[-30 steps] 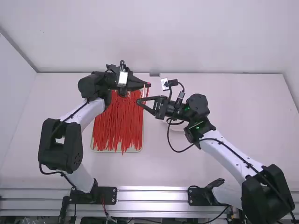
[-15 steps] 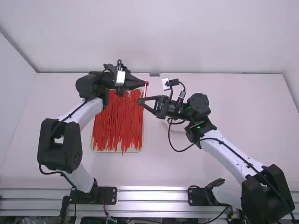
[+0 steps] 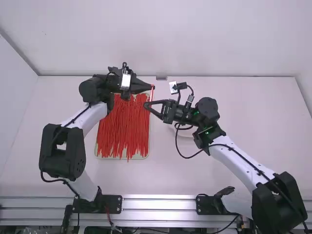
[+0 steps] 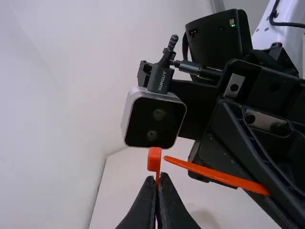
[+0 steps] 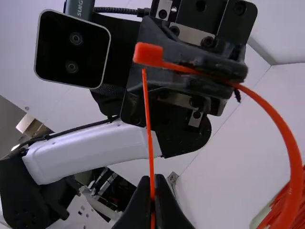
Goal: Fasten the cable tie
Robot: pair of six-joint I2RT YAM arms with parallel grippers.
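While the tail seems not yet through the head, the step in hand is, I judge, threading the red cable tie (image 3: 153, 89).

In the high view the left hand (image 3: 149, 87) hangs at about eleven o'clock of the table (image 3: 243, 112), its tips pointing toward three o'clock. The right hand (image 3: 147, 104) sits just at its six o'clock, pointing toward nine. Both hang over the far end of a pile of spare ties (image 3: 124, 129).

In the left wrist view the left hand is clenched on the tie just under its square head (image 4: 154, 159). The tail tip (image 4: 172, 161) lies just at the head's four o'clock and runs back into the right hand.

In the right wrist view the right hand is pinched on the tail, which rises toward twelve o'clock and ends just beneath the head. The strap (image 5: 281, 138) loops away toward five o'clock.

The next move calls for a fine nudge to line tip with slot, then a push through.
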